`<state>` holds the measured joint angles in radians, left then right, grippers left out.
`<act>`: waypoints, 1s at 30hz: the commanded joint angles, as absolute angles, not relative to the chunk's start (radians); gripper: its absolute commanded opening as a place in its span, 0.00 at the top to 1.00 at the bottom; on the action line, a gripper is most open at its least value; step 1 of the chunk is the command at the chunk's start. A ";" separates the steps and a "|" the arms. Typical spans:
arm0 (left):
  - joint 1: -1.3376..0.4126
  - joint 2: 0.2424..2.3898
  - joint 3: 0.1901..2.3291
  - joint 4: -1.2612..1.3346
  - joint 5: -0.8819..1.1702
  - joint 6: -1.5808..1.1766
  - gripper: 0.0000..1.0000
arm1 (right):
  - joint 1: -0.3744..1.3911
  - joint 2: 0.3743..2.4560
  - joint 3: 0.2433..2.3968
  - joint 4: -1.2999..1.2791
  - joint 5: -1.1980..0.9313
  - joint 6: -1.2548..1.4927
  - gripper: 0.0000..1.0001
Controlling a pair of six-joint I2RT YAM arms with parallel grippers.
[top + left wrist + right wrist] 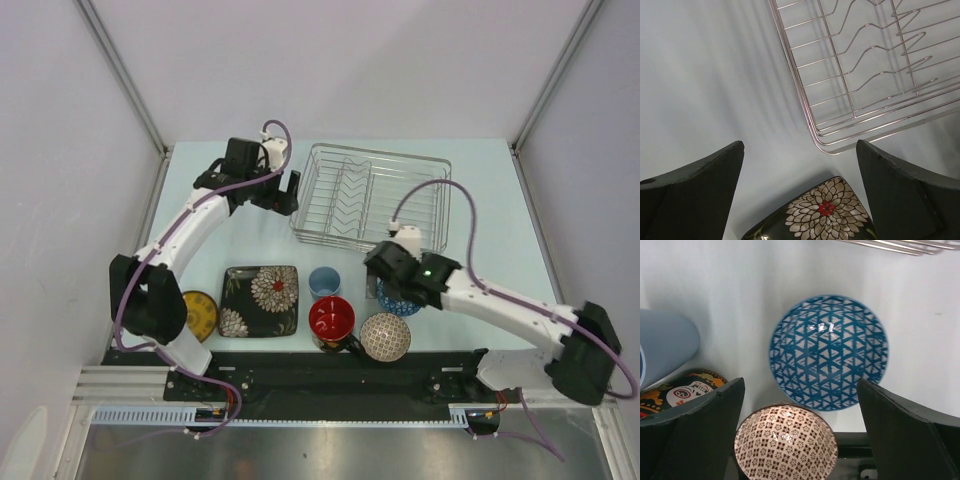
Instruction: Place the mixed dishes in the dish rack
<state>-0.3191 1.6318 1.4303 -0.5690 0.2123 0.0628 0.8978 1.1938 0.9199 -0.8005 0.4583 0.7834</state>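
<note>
The empty silver wire dish rack point(370, 195) stands at the back of the table. My left gripper point(287, 192) hovers open just left of the rack point(875, 75), with a corner of the black square floral plate point(825, 212) below its spread fingers. Along the near edge sit the yellow plate point(200, 315), the black plate point(260, 300), the light-blue cup point(324, 282), the red-lined black mug point(331, 320) and the beige-pink bowl point(385, 337). My right gripper point(385, 285) is open above the blue patterned bowl point(829, 352) and the beige-pink bowl point(786, 442), holding nothing.
The light-blue cup point(665, 347) and the mug's painted side point(680, 390) lie left of the right gripper's fingers. A black rail point(330, 370) runs along the near table edge. White walls enclose the table on three sides.
</note>
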 commanded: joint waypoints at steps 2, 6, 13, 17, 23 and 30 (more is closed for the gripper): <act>-0.295 1.542 1.460 -0.575 0.206 0.078 0.00 | 0.986 1.423 1.061 -0.916 0.649 0.821 0.00; -0.284 1.519 1.445 -0.580 0.207 0.084 0.00 | 0.974 1.472 1.075 -0.855 0.617 0.808 0.05; -0.267 1.488 1.419 -0.574 0.207 0.097 0.00 | 0.942 1.503 1.077 -0.828 0.594 0.801 0.24; -0.261 1.483 1.413 -0.575 0.212 0.098 0.00 | 0.945 1.532 1.077 -0.808 0.571 0.801 0.32; -0.253 1.476 1.413 -0.577 0.216 0.101 0.00 | 0.959 1.592 1.077 -0.808 0.549 0.825 0.30; -0.247 1.474 1.419 -0.575 0.224 0.101 0.00 | 0.950 1.614 1.077 -0.788 0.534 0.822 0.31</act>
